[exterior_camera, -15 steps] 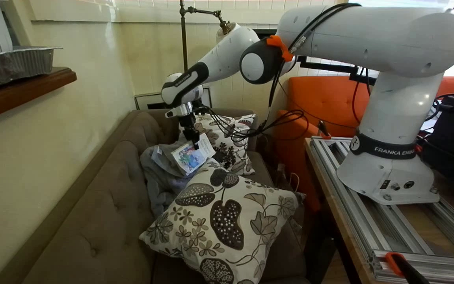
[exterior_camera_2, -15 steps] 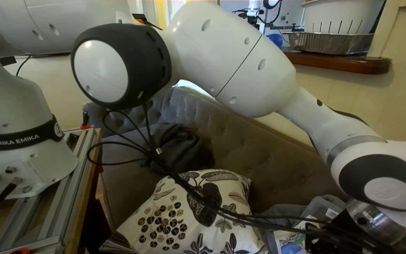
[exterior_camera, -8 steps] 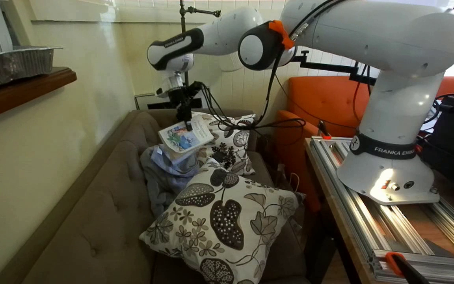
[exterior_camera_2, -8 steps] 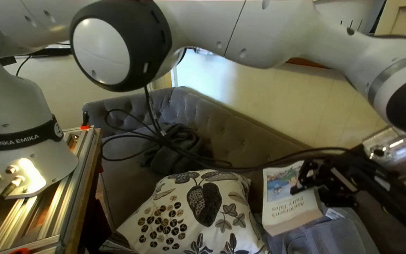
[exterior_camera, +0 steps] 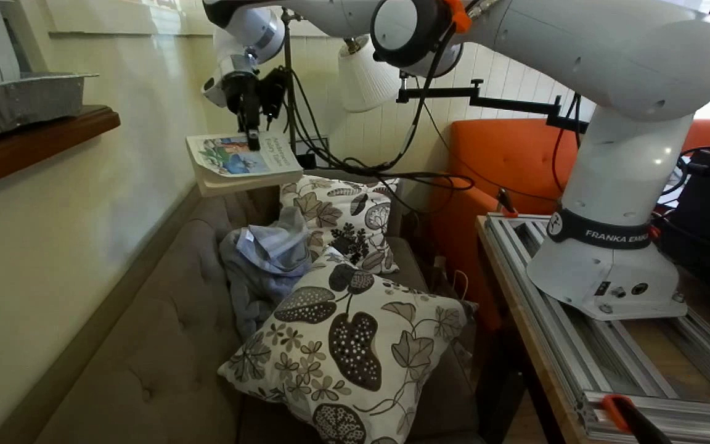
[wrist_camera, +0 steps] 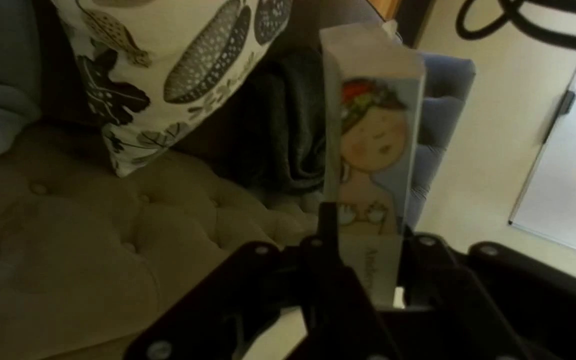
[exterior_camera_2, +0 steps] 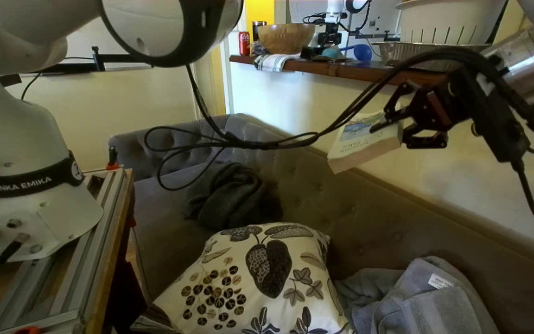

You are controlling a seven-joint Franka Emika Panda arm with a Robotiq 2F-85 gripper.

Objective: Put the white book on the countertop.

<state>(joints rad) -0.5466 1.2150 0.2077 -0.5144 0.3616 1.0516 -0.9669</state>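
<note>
My gripper is shut on the white book and holds it in the air above the sofa. In an exterior view the book [exterior_camera: 232,163] lies nearly flat, cover up, with the gripper [exterior_camera: 254,145] over its cover. Another exterior view shows the book [exterior_camera_2: 364,144] tilted, below the ledge in the picture, the gripper [exterior_camera_2: 392,121] at its right end. In the wrist view the picture spine [wrist_camera: 373,145] sits between both fingers [wrist_camera: 368,225]. The countertop is the brown ledge [exterior_camera: 40,145] at the left, left of the book; its front edge also shows in an exterior view [exterior_camera_2: 313,67].
A foil tray [exterior_camera: 22,102] under a white container [exterior_camera_2: 448,23] stands on the ledge. A wooden bowl [exterior_camera_2: 286,38], a red can [exterior_camera_2: 244,43] and a striped cloth [exterior_camera_2: 274,62] are also there. Cushions [exterior_camera: 355,345] and a grey towel [exterior_camera: 275,246] lie on the sofa. Cables [exterior_camera_2: 267,146] hang loosely.
The gripper has lifted the book off the grey towel and cushions, up and towards the wall and ledge side. The book has turned flatter. The arm has risen.
</note>
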